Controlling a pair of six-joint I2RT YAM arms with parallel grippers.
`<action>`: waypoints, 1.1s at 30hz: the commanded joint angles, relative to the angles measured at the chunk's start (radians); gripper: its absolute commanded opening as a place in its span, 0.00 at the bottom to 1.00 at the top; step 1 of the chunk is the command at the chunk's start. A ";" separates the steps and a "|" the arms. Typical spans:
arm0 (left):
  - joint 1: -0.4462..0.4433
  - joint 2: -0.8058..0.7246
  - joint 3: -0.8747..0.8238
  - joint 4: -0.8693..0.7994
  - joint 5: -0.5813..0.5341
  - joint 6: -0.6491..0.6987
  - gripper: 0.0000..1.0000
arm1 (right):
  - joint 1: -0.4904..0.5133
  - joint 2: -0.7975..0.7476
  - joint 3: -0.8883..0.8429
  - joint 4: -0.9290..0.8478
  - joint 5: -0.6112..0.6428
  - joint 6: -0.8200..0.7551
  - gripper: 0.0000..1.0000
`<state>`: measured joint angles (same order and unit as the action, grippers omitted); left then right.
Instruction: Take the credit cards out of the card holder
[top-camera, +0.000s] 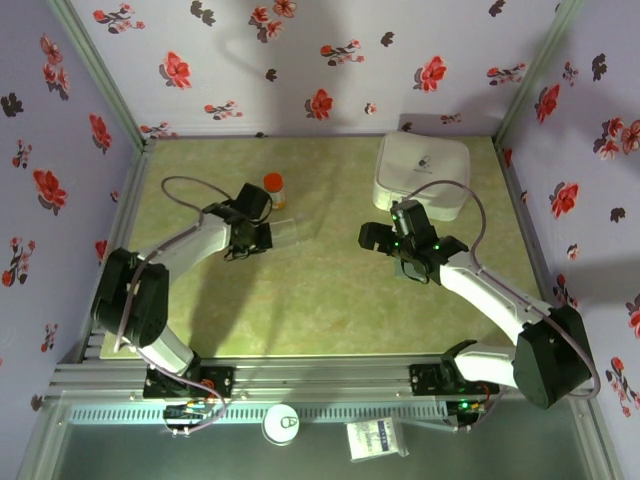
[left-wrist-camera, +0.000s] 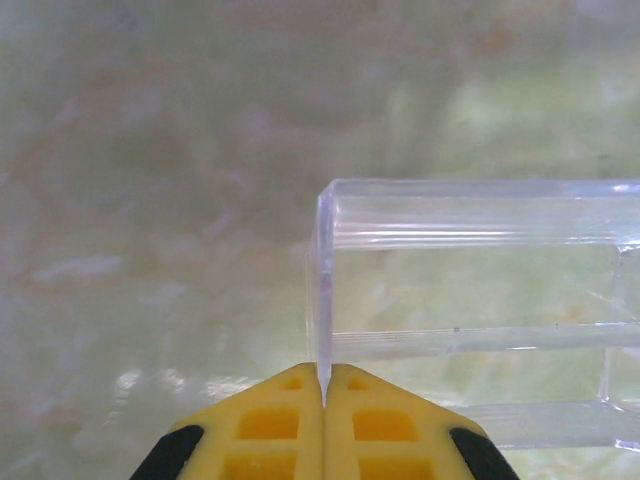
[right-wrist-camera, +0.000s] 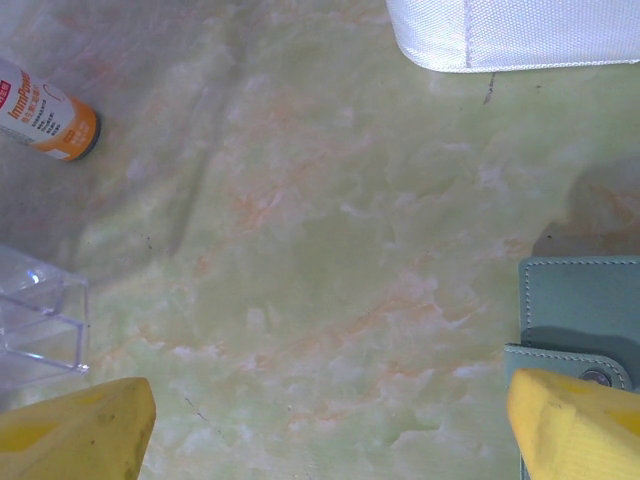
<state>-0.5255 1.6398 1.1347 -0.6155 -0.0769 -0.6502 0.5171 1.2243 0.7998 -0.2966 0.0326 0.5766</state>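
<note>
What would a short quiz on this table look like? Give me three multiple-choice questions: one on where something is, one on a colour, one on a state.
1. Where on the table does the white case sit?
A. Near left corner
B. Far right part
C. Dead centre

2. What colour are the fingers of the left end effector?
A. Yellow
B. Purple
C. White

3. What state is the left end effector in?
A. Wide open
B. Shut on nothing
C. Shut on a wall of the clear tray

Answers:
1 B: the top view shows the case close to the back wall, on the right.
2 A: the left wrist view shows both fingers bright yellow.
3 C: the fingers meet with the tray's thin clear wall pinched between their tips.
</note>
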 joint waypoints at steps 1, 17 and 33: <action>-0.054 0.080 0.126 -0.040 -0.032 0.020 0.00 | 0.006 -0.031 0.018 -0.040 0.043 -0.017 0.92; -0.122 0.472 0.585 -0.178 -0.066 0.066 0.00 | 0.006 -0.072 0.028 -0.128 0.135 -0.095 0.94; -0.106 0.566 0.685 -0.216 -0.061 0.077 0.05 | 0.006 -0.102 0.027 -0.184 0.176 -0.141 0.95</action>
<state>-0.6403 2.1815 1.8004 -0.7979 -0.1310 -0.5907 0.5171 1.1439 0.8051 -0.4538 0.1810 0.4522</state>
